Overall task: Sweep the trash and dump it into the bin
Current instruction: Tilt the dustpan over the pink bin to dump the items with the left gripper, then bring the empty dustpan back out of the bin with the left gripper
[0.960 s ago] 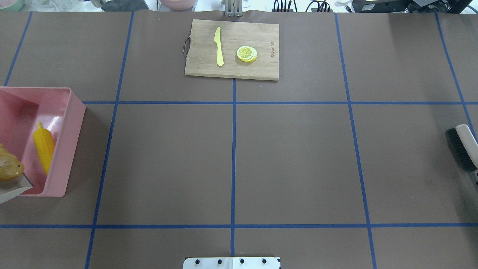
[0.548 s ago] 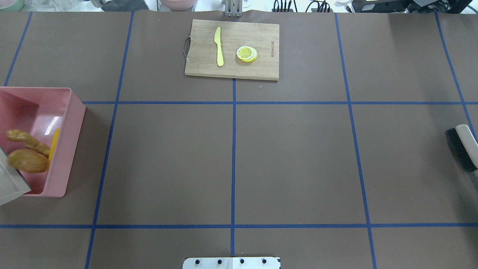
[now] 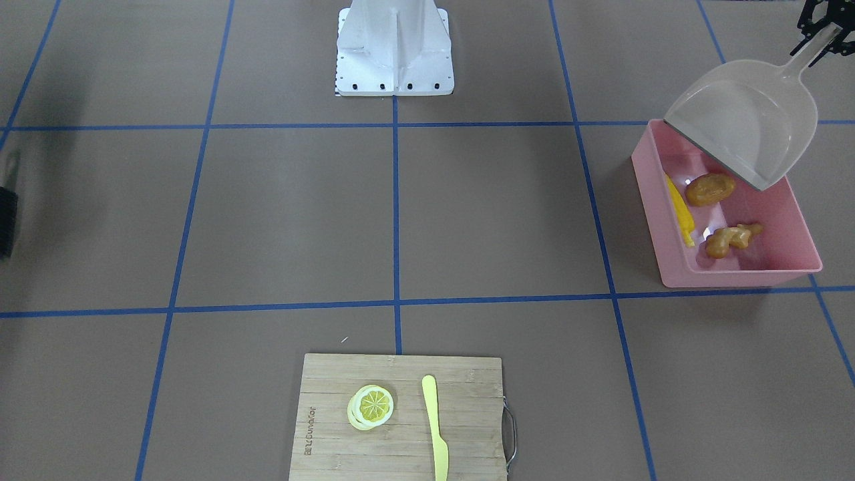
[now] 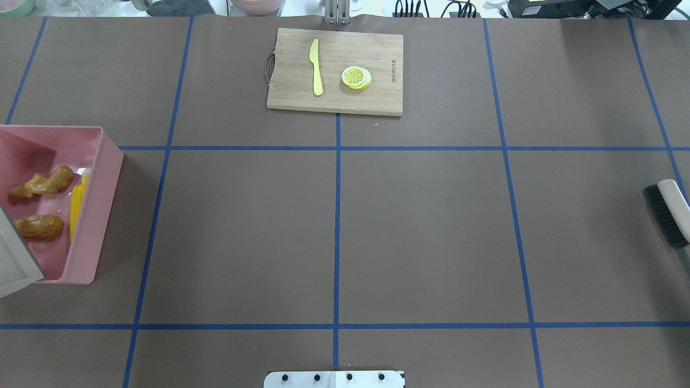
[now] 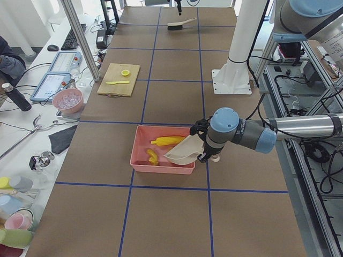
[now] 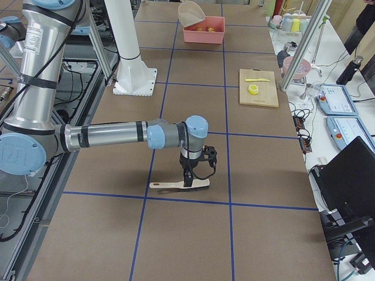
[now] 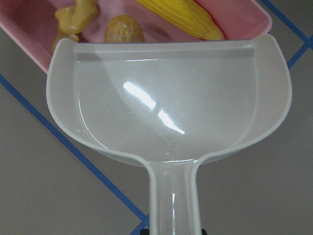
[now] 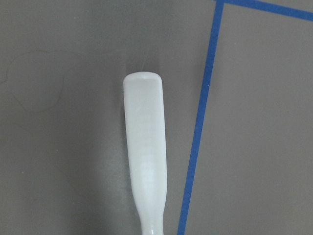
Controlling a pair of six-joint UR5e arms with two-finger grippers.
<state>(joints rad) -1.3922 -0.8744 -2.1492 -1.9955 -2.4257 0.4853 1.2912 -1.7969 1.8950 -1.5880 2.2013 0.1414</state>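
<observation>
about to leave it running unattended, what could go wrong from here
1. The left gripper holds the dustpan tilted with its lip over the bin; drawn back low, it might catch the rim and drag or tip the bin.
2. The potato lies just under that lip, so lowering the dustpan could knock it.

We see a broad surface (image 4: 431, 226) covered in brown paper and ruled into large rectangles by blue tape lines (image 4: 337, 215). At its left edge in the overhead view the pink bin (image 4: 102, 215) stands on the paper, partly cut off by the frame. A wooden cutting board (image 4: 377, 99) lies flat at the far middle, its metal handle toward the bin's side. A dark-bristled brush (image 4: 666, 215) lies at the right edge. The white base plate (image 4: 334, 379) sits at the near middle.
</observation>
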